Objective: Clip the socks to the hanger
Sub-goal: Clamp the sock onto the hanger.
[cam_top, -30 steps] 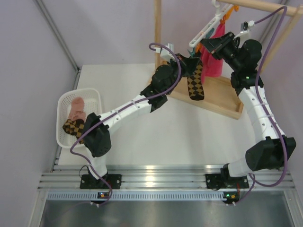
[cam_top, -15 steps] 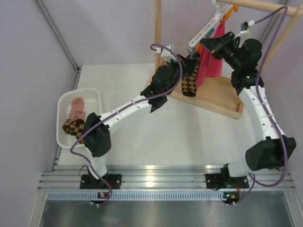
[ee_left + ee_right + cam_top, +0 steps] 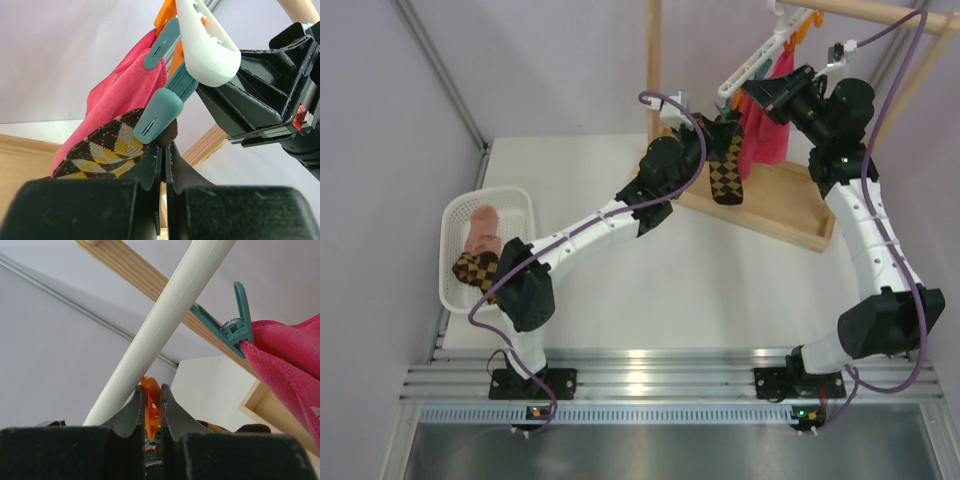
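Observation:
One brown and yellow diamond-check sock (image 3: 726, 170) hangs from my left gripper (image 3: 718, 128), which is shut on its dark cuff below the white hanger (image 3: 760, 55). In the left wrist view the gripper (image 3: 165, 150) pinches the sock (image 3: 102, 150), and a teal clip (image 3: 160, 110) on the hanger's end (image 3: 205, 45) touches the cuff. My right gripper (image 3: 757, 95) is shut on an orange clip (image 3: 151, 400) beside the hanger bar (image 3: 165, 325). The second sock (image 3: 475, 270) lies in the white basket (image 3: 525, 200).
A bright pink cloth (image 3: 767, 130) hangs from a teal clip (image 3: 235, 325) on the hanger. The wooden rack (image 3: 775, 215) stands at the back right, its post (image 3: 653, 60) close to my left arm. A peach-pink sock (image 3: 483, 228) lies in the basket.
The hanging sock swung left and then back, and its top has stayed at about the same height by the hanger's end. The right gripper has stayed on the clip.

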`<action>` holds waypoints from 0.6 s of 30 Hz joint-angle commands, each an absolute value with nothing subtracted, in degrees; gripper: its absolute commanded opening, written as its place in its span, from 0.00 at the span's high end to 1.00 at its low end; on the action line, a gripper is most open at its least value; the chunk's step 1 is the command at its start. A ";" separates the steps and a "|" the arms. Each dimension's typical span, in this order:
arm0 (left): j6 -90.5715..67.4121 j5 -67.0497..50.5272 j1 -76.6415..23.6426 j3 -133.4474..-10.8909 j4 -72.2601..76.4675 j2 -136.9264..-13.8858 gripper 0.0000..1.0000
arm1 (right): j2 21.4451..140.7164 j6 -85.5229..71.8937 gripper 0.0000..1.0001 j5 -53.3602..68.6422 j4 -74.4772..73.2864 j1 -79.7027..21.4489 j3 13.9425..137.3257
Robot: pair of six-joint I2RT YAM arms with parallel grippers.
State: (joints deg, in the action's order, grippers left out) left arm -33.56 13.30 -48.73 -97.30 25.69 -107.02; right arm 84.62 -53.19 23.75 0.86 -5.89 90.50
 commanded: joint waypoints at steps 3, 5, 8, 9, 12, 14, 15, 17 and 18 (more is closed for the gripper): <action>-32.43 13.98 -47.55 -99.58 30.41 -106.96 1.00 | 85.96 -55.81 0.94 20.92 -0.44 -4.31 92.90; -32.43 13.89 -47.55 -99.58 30.41 -106.96 1.00 | 85.96 -55.81 0.89 21.00 -0.35 -4.31 92.81; -32.26 13.71 -47.55 -99.67 30.50 -107.05 1.00 | 85.87 -56.07 0.82 21.27 -0.44 -4.22 92.72; -32.26 13.62 -47.46 -99.75 30.50 -107.14 1.00 | 85.96 -56.07 0.78 21.36 -0.44 -4.22 92.72; -32.43 13.27 -47.46 -99.67 30.59 -107.14 1.00 | 85.96 -56.51 0.71 21.53 -0.44 -4.04 92.72; -32.34 13.10 -47.46 -99.84 30.59 -107.23 1.00 | 85.96 -56.69 0.68 21.71 -0.44 -3.96 92.46; -32.52 13.10 -47.46 -99.84 30.59 -107.23 1.00 | 85.96 -56.95 0.67 21.80 -0.44 -3.96 92.46; -32.61 12.83 -47.55 -99.84 30.59 -107.40 1.00 | 85.96 -57.22 0.65 22.06 1.04 -3.78 92.37; -32.87 12.66 -47.55 -99.84 30.59 -107.49 1.00 | 86.04 -57.65 0.64 22.15 1.23 -3.78 92.29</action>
State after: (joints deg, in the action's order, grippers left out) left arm -33.04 12.71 -48.18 -97.34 25.80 -107.42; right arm 85.73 -55.99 24.32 -0.19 -5.43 90.87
